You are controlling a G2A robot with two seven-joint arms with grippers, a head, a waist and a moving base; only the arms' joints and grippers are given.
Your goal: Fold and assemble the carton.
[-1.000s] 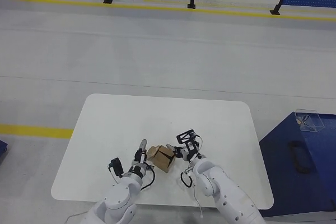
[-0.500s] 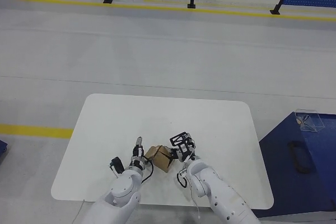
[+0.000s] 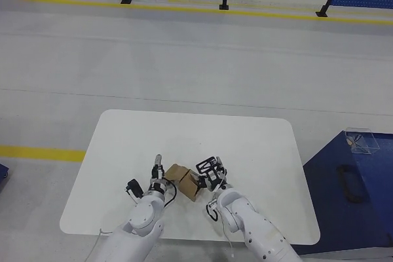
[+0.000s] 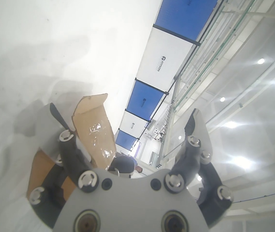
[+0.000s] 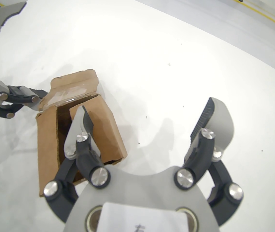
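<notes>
**Carton on its side between two open grippers**

1. floor line (image 3: 33, 152) — a yellow stripe at the left edge of the top view. It stops where the table begins.
2. table (image 3: 249, 134) — white with rounded corners, in the centre of the top view. It bears the carton near its lower edge.
3. left gripper (image 3: 162, 167) — lower middle of the top view, just left of the carton. Its fingers are spread wide and clasp nothing. One fingertip (image 5: 34, 98) touches the edge of the carton's raised flap, and the other stands off in the air, well apart from the cardboard.
4. carton (image 3: 182, 180) — brown cardboard lying on its side on the table, between the two grippers in the lower middle of the top view. One end is open and dark inside. The flap at that end is lifted and carries a strip of glossy clear tape. A side panel is folded partway across the opening.
5. right gripper (image 5: 147, 105) — just right of the carton in the top view. Its fingers are wide apart and grip nothing. One finger sits in front of the carton's open end, and I cannot tell whether it touches. The other finger is over bare table.
6. cabinet (image 3: 354, 196) — blue, at the right edge of the top view, beside the table.
7. container (image 3: 361, 140) — clear and small, resting on top of the cabinet.
</notes>
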